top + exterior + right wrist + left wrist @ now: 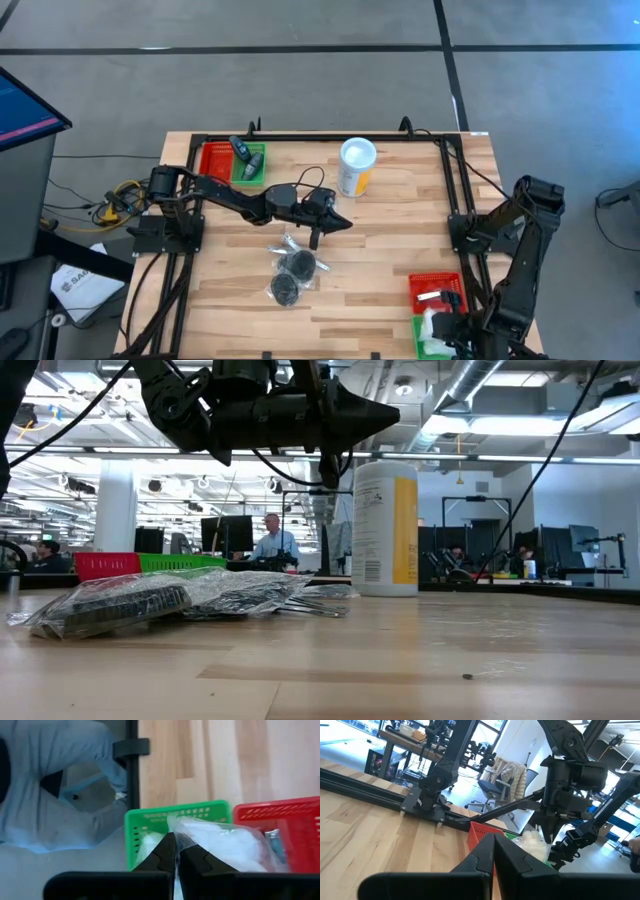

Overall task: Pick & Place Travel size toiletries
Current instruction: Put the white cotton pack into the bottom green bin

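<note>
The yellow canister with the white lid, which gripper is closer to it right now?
Left. The left gripper hangs shut over mid-table, close to the yellow canister. The right gripper is far away, shut above the green basket at the table's near right corner.

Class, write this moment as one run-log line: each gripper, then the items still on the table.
left gripper: shut, empty, in the air behind and right of the pucks | right gripper: shut, over green basket | canister: upright, toward the back of the table
</note>
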You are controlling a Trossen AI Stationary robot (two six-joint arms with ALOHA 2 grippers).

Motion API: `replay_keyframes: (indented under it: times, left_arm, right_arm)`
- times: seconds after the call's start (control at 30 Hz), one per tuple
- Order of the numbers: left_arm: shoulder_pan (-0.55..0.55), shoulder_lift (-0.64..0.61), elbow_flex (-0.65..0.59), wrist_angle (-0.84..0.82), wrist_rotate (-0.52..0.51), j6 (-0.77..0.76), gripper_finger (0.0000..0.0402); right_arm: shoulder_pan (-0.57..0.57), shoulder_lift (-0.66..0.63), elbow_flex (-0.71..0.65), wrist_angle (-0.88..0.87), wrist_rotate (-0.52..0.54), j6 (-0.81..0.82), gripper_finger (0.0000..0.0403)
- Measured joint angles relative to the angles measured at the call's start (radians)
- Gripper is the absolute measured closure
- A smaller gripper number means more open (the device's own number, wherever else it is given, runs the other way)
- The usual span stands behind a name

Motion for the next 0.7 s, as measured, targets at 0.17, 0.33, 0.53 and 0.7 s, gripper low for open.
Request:
replay_keyframes:
  times: [0.17,0.33,0.53,0.7]
  left_arm:
    - [0.000,0.000,0.000,0.000,0.000,0.000,0.0399]
    - [0.000,0.000,0.000,0.000,0.000,0.000,0.0399]
    - [0.000,0.000,0.000,0.000,0.000,0.000,0.0399]
    - [0.000,0.000,0.000,0.000,0.000,0.000,0.0399]
  right_arm:
    - [0.001,0.000,0.000,0.056,-0.004,-0.005,0.0403]
    - [0.009,0.000,0.000,0.085,-0.004,-0.008,0.0403]
    - [0.018,0.033,0.000,0.081,-0.017,0.000,0.0403]
    - [0.018,0.078,0.000,0.082,-0.033,0.000,0.0403]
